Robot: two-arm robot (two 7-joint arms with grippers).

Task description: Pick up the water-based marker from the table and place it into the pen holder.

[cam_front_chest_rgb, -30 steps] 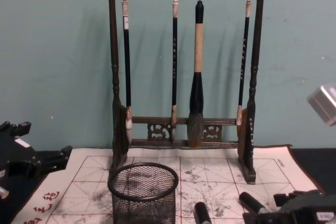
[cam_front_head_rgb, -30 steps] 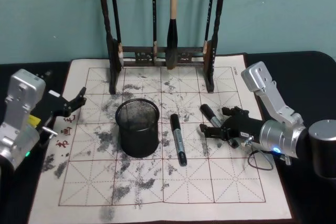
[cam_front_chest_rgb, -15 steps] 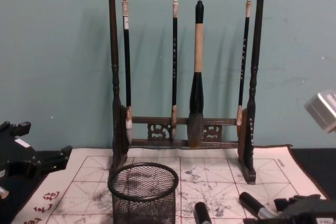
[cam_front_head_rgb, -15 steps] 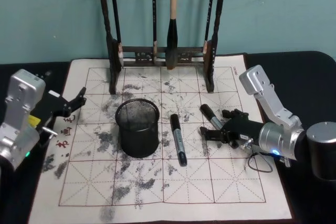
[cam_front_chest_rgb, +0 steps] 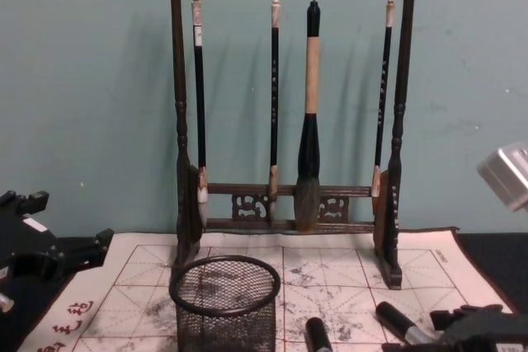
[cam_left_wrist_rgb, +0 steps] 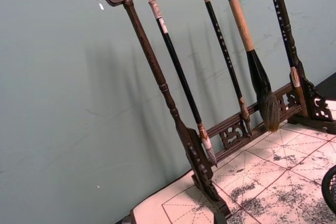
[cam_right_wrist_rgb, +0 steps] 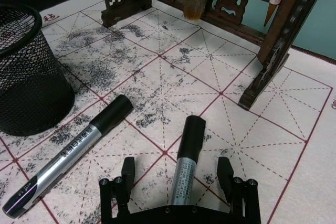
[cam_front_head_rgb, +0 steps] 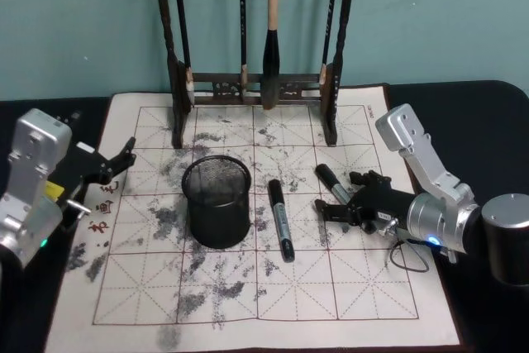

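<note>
Two silver markers with black caps lie on the felt mat (cam_front_head_rgb: pixel 355 287). One marker (cam_front_head_rgb: pixel 281 219) lies just right of the pen holder. The other marker (cam_front_head_rgb: pixel 331 182) lies farther right, and my right gripper (cam_front_head_rgb: pixel 339 194) is low over it. In the right wrist view that gripper (cam_right_wrist_rgb: pixel 176 170) is open, its fingers (cam_right_wrist_rgb: pixel 127 171) on either side of the marker's barrel (cam_right_wrist_rgb: pixel 184 174), not closed on it. The black mesh pen holder (cam_front_head_rgb: pixel 216 202) stands upright left of centre. My left gripper (cam_front_head_rgb: pixel 122 163) rests open at the mat's left edge.
A tall dark wooden brush rack (cam_front_head_rgb: pixel 256 80) with several hanging brushes stands at the back of the mat, before a teal wall. Dark table (cam_front_head_rgb: pixel 483 121) surrounds the mat. A thin black cable loop (cam_front_head_rgb: pixel 409 254) lies by my right wrist.
My right gripper has sunk slightly and settled lower around the right-hand marker. The markers, pen holder and left arm have not moved.
</note>
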